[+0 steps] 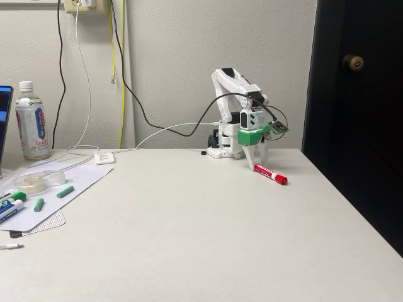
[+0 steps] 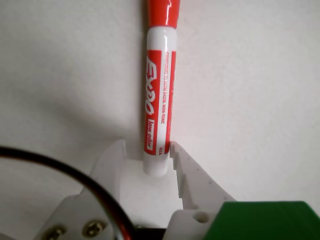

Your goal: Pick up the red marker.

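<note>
Now the gripper (image 2: 159, 156) is down at the table (image 1: 189, 239) with its two white fingers on either side of the white tail end of the red marker (image 2: 159, 100). In the wrist view the serrated finger (image 2: 187, 172) on the right touches the barrel or is just beside it, and the smooth finger on the left stands a little apart, so the jaws are narrow around the marker but I cannot tell if they already press it.

To do this step well, I think the jaws should close fully before any lift, and slowly, because the marker is round and can roll or slip out sideways. The grip is at the very end of the barrel, far from the red cap, so the marker will probably tilt down at the cap side when it leaves the table. A firm squeeze and a straight, slow lift would help; going a little further along the barrel first would be safer.

In the fixed view the marker (image 1: 271, 174) lies flat near the far edge of the table, towards its right side, with the cap pointing away from the base. The arm (image 1: 242, 104) is folded in a high arch over its base, and the wrist points steeply down, so the gripper (image 1: 257, 160) stands nearly upright over the marker.
</note>
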### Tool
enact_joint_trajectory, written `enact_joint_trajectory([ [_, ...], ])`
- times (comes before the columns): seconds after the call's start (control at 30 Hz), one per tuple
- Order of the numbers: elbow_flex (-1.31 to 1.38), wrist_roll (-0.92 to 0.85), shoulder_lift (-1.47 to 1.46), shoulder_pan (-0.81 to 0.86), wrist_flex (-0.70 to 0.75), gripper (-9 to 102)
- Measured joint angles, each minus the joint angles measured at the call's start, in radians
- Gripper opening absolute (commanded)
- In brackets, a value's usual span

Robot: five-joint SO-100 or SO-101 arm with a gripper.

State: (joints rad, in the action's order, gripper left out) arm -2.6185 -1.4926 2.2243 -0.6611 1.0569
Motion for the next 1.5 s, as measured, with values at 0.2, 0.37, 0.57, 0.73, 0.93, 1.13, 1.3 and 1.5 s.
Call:
enact_joint_trajectory([
  [0.2, 0.06, 0.034, -0.124, -0.04, -0.06, 24],
  [0.37, 0.107, 0.055, -0.202, -0.048, -0.081, 24],
  [0.57, 0.121, 0.074, -0.212, -0.048, -0.083, 23],
  [0.73, 0.123, 0.074, -0.212, -0.048, -0.083, 17],
  [0.93, 0.146, 0.074, -0.212, -0.051, -0.071, 11],
  [1.13, 0.152, 0.074, -0.221, -0.051, -0.072, 5],
  [1.3, 0.158, 0.074, -0.227, -0.052, -0.072, 1],
  [1.5, 0.163, 0.074, -0.23, -0.052, -0.071, 0],
])
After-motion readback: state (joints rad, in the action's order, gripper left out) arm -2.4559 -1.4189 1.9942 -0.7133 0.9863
